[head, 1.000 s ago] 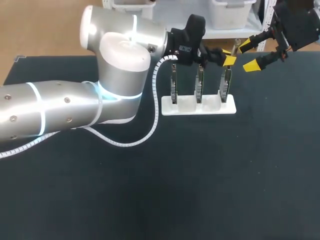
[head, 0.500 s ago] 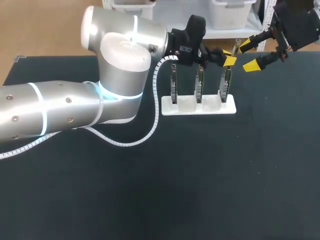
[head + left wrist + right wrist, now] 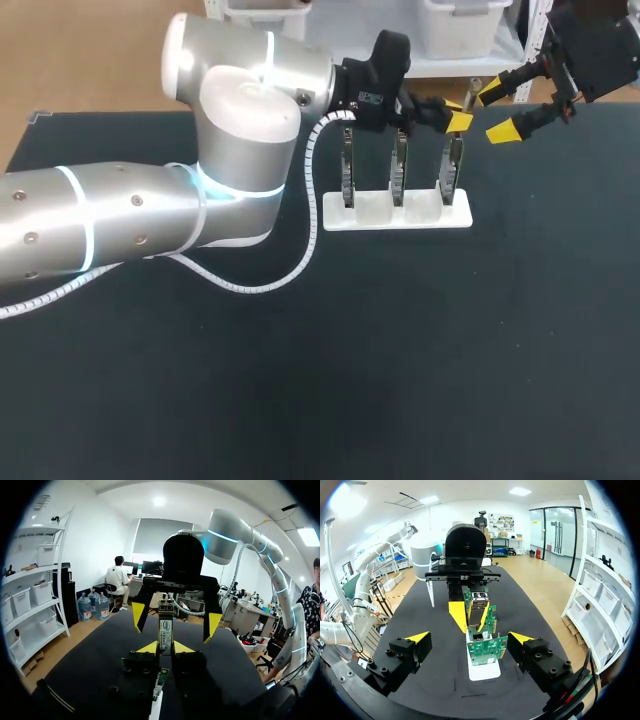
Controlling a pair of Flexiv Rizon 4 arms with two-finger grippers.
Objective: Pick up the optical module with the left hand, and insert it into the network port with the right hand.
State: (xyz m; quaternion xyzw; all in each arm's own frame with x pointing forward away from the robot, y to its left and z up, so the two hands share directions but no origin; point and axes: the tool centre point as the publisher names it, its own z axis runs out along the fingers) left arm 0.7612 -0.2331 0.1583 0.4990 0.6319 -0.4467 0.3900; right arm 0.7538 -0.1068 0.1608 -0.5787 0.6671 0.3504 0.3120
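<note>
The optical module, a slim metal bar with a label, stands upright between the yellow tips of my left gripper, which is shut on it. In the head view that left gripper hovers over the rightmost of three green port boards on a white base. My right gripper faces it from the far right, open, its fingers apart on either side of the module's end. From the right wrist, the module sits straight ahead of my right gripper, with the nearest board under it.
The white base with its three upright boards stands near the table's far edge. My left arm's big silver links and its coiled white cable lie across the left half of the dark table.
</note>
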